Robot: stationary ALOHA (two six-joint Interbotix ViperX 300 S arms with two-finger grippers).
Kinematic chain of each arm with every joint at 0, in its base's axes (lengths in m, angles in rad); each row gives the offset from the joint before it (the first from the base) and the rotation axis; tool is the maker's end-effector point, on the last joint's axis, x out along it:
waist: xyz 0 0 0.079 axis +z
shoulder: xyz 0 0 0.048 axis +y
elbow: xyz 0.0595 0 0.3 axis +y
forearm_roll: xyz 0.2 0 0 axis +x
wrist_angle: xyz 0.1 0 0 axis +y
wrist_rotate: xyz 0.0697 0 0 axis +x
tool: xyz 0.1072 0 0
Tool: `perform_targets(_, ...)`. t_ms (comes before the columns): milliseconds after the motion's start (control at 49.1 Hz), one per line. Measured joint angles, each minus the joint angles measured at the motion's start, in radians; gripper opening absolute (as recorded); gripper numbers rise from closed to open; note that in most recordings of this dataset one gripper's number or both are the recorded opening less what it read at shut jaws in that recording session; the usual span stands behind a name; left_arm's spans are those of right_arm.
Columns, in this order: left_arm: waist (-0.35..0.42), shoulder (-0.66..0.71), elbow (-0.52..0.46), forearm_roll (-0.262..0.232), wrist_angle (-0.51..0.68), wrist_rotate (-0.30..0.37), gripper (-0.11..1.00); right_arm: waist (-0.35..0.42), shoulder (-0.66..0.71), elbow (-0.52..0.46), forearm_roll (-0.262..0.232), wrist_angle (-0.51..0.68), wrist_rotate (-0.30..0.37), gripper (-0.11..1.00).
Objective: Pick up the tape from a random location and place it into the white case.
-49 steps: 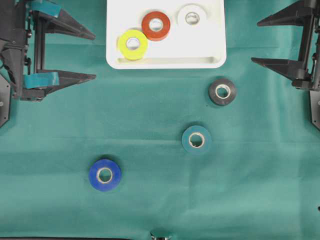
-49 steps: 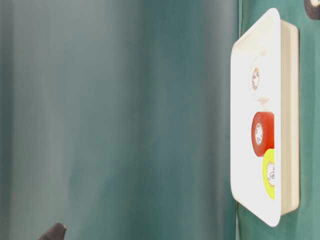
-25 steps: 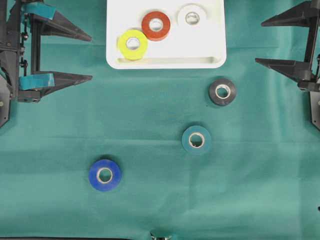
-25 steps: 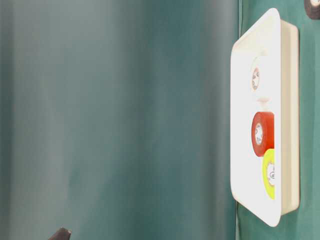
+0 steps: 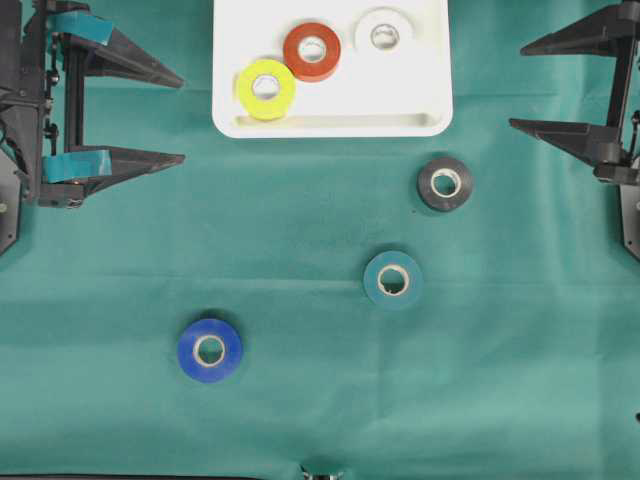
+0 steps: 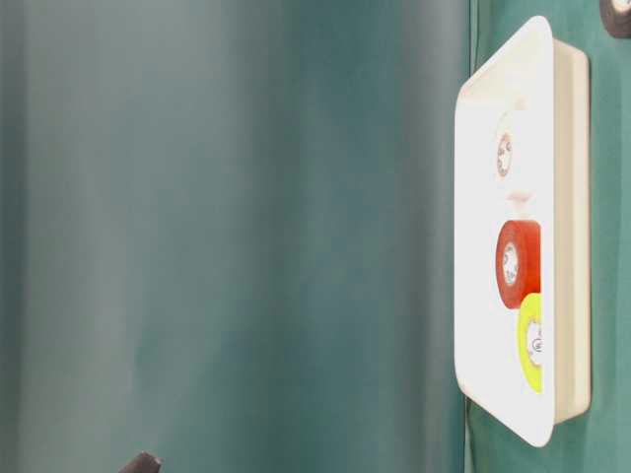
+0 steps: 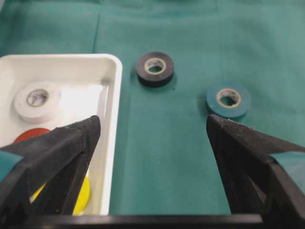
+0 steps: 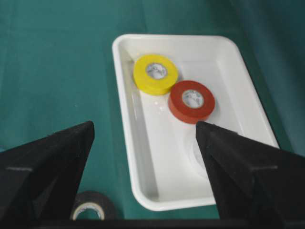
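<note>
Green cloth's sitting mostly bare, black tape (image 5: 445, 183) lying nearest the right gripper (image 5: 540, 85), both grippers gaping empty.

One camera looks straight down on the whole green cloth table (image 5: 300, 260); the table-level one is near and turned sideways. Both wrist cameras look forward and down between their fingers, and all views share the shallow white plastic tray (image 5: 330, 122).

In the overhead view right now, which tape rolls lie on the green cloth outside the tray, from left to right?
blue tape roll → teal tape roll → black tape roll
</note>
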Motion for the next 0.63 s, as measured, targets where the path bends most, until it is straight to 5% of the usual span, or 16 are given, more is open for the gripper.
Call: perform_targets(631,0.000,0.000,0.012,0.000,-0.018,0.000,0.98,0.002,-0.003,0.006,0.000,-0.006,0.000,0.86)
